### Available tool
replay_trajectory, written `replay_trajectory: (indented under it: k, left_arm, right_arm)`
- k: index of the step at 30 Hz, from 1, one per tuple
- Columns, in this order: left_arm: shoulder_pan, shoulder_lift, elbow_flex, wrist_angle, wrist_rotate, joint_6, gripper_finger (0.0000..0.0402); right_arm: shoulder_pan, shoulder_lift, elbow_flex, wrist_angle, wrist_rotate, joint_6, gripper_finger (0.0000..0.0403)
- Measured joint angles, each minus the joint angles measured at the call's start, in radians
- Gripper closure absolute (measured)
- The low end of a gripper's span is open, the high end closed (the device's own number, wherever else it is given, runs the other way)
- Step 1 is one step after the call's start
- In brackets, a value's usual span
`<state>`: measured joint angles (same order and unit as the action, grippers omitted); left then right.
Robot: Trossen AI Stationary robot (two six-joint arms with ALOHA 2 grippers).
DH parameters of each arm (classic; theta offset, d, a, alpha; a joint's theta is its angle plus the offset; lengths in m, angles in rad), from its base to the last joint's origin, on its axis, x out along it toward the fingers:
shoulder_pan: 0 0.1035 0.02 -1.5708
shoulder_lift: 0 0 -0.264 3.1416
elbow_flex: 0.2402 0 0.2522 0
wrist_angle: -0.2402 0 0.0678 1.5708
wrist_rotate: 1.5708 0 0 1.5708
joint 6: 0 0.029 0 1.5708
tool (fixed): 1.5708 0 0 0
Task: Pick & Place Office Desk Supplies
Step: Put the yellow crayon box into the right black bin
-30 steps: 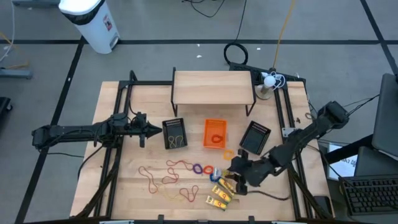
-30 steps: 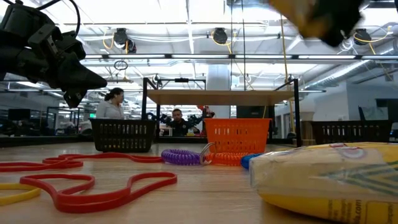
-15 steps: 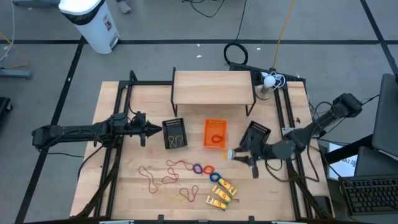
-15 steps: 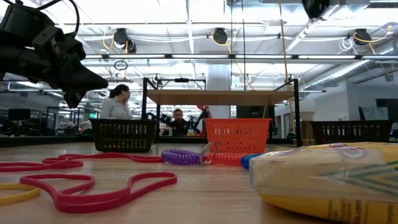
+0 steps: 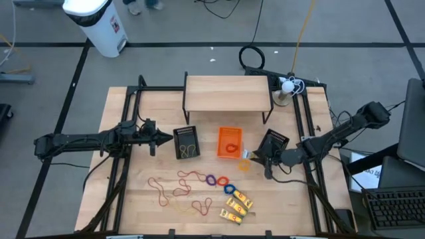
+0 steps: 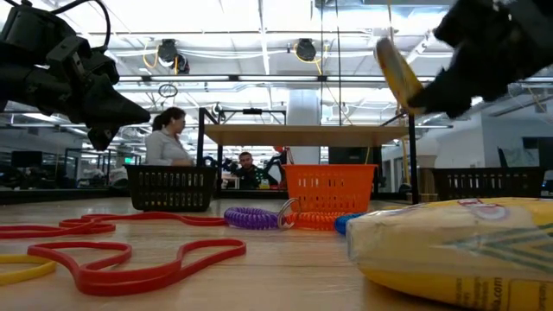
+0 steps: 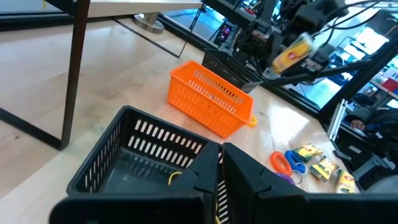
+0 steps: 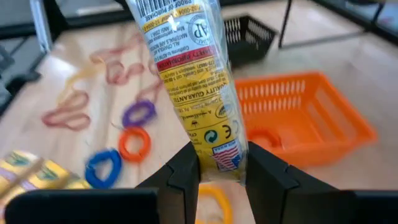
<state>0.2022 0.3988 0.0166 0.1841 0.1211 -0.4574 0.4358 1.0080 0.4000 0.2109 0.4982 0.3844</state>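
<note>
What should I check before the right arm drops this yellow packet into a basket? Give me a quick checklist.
1. Grip: right gripper shut on the yellow packet, which stands up between the fingers: ok.
2. Packet lifted off the table: ok.
3. Packet over a basket: it hangs between the orange basket and the right black basket, over neither: not ok.
4. Right black basket's contents: cannot tell.
5. Left gripper shut, parked beside the left black basket, away from the right arm: ok.
6. Packets remaining on the table: not ok, still to pick.
</note>
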Motion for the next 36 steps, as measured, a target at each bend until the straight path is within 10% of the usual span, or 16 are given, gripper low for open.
replay_trajectory:
  k: [36]
  left_arm:
    - [0.0, 0.0, 0.0, 0.028, -0.054, 0.017, 0.0378]
  right_arm:
    - [-0.018, 0.0, -0.12, 0.002, -0.029, 0.094, 0.031]
